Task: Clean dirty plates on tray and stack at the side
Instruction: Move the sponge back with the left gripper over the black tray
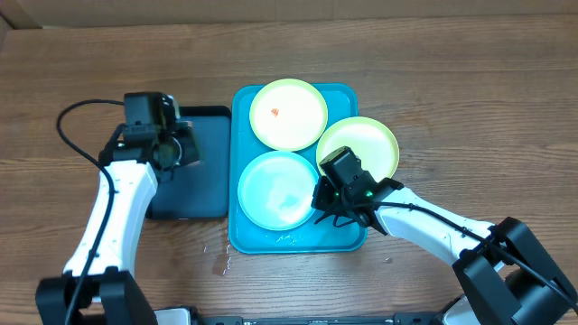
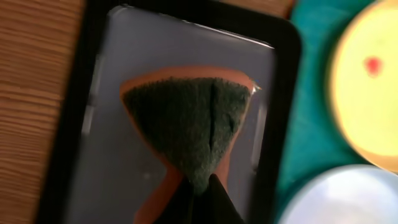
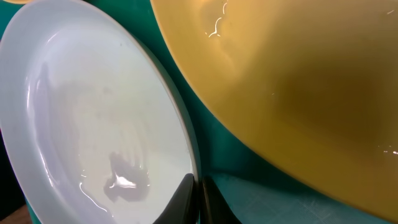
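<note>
The far yellow-green plate (image 1: 289, 114) lies flat in the far half of the teal tray (image 1: 240, 144). It carries a small red smear (image 1: 275, 113) left of its centre. The plate is round, so no long axis constrains the approach.

This plate lies to the right of the left gripper (image 2: 200, 193) and slightly farther away, past the right rim of the dark tray (image 1: 203, 181). The left arm is judged the nearer arm for wiping it.

The left gripper is clamped on an orange sponge (image 2: 186, 130), green scouring face up, held above the dark tray. The left arm rises from the near-left bench (image 1: 452, 72) edge, with its wrist turned right.

The light blue plate (image 1: 275, 190) lies in the near-left part of the teal tray and shows a wet sheen. The second yellow-green plate (image 1: 366, 144) sits on the right, overhanging the tray rim.

The right gripper (image 3: 199, 194) is closed, with its fingertips at the right rim of the light blue plate. Whether the rim is caught between them cannot be told. The right arm reaches in from the near right, low over the tray.
</note>
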Action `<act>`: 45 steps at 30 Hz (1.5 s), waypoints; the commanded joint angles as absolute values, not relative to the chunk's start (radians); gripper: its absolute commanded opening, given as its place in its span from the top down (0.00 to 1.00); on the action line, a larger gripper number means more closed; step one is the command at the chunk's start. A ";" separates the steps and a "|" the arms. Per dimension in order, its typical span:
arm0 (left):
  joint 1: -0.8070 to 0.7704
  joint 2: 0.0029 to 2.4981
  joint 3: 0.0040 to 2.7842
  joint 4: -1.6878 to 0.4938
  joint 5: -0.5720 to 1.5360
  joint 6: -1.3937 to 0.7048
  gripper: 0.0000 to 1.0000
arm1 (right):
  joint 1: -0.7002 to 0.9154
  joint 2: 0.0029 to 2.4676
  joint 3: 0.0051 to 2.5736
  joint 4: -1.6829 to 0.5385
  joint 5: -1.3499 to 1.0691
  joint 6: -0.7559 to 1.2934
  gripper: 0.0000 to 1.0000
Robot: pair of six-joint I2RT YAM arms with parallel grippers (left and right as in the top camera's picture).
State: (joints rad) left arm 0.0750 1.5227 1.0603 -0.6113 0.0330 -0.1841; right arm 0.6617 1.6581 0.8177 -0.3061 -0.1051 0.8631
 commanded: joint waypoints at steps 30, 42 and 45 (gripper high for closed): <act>0.080 1.680 1.067 -0.526 -0.217 -0.015 0.94 | 0.667 1.650 0.819 -0.295 -0.113 0.864 0.96; 0.080 1.758 1.066 -0.471 -0.244 -0.014 0.92 | 0.667 1.650 0.819 -0.296 -0.113 0.864 0.96; 0.080 1.765 1.067 -0.429 -0.290 -0.014 0.88 | 0.667 1.650 0.819 -0.296 -0.113 0.864 0.96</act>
State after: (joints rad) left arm 0.0803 1.7576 1.0603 -0.4496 -0.2295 -0.0380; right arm 0.6617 1.6581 0.8177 -0.3061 -0.1059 0.8635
